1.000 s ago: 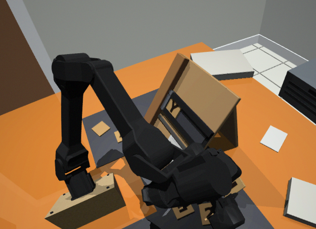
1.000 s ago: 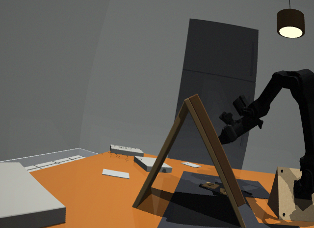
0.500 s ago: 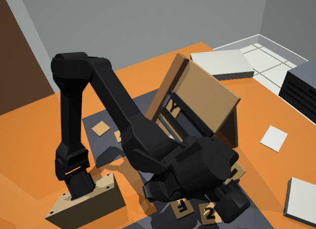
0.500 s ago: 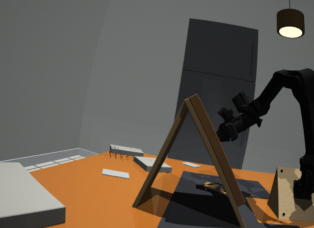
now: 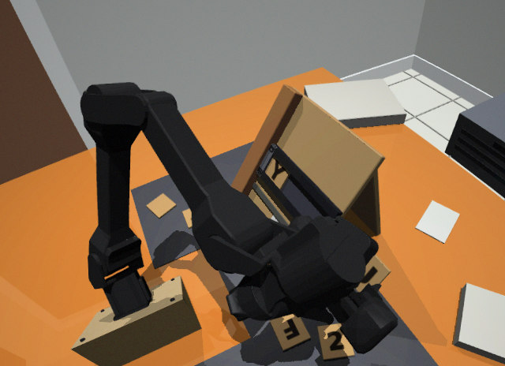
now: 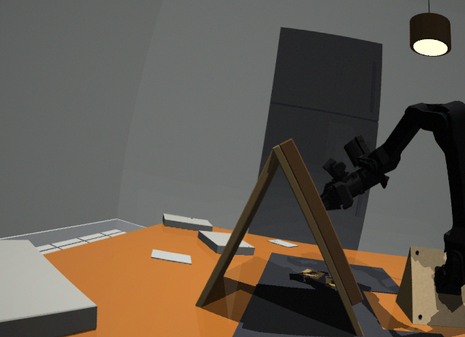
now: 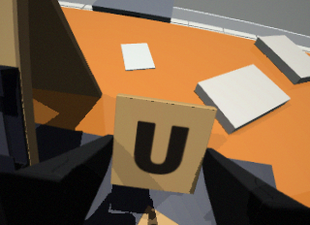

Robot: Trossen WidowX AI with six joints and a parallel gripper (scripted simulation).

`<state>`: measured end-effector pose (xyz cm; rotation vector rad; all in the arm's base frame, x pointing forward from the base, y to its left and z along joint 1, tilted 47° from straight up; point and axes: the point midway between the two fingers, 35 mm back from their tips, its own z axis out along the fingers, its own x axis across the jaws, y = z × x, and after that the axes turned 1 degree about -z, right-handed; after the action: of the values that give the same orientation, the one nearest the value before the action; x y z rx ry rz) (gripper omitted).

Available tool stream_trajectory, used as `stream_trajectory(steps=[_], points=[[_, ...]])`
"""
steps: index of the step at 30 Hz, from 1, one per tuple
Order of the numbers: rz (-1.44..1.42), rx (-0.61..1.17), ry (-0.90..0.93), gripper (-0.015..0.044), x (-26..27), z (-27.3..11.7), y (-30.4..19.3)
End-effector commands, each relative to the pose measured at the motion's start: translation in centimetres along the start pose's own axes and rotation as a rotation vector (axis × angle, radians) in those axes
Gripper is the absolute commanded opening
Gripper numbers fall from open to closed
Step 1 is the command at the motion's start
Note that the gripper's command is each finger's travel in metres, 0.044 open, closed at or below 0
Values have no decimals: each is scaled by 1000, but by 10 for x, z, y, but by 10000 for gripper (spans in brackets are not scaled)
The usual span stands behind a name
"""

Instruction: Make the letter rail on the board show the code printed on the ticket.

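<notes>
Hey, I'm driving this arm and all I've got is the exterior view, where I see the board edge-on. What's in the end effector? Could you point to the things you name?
Observer: The wrist view shows a U tile (image 5: 372,272) (image 7: 162,147) between the fingers of the end effector (image 5: 372,272) (image 6: 325,204) (image 7: 159,147), so it's shut on that.
Operator: Okay, anything in the rail?
Observer: Yes, the top view shows a Y tile (image 5: 278,173) inside the rail (image 5: 308,181), at the end by the brown strip (image 5: 269,138).
Operator: And what's lying loose that I can't read?
Observer: From the top view, one of the loose ones is a 2 tile (image 5: 335,341) on the dark mat (image 5: 402,341).
</notes>
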<state>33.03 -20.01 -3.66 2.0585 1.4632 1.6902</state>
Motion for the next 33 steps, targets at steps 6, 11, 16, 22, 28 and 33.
stream_trajectory(steps=[6,11,16,22,28,33], points=[[3,-2,2,0,6,0,0],[3,-2,2,0,8,0,1],[3,-2,2,0,11,-1,1],[3,-2,3,0,14,-1,1],[4,-2,3,0,17,-1,1],[4,-2,3,0,19,-1,1]])
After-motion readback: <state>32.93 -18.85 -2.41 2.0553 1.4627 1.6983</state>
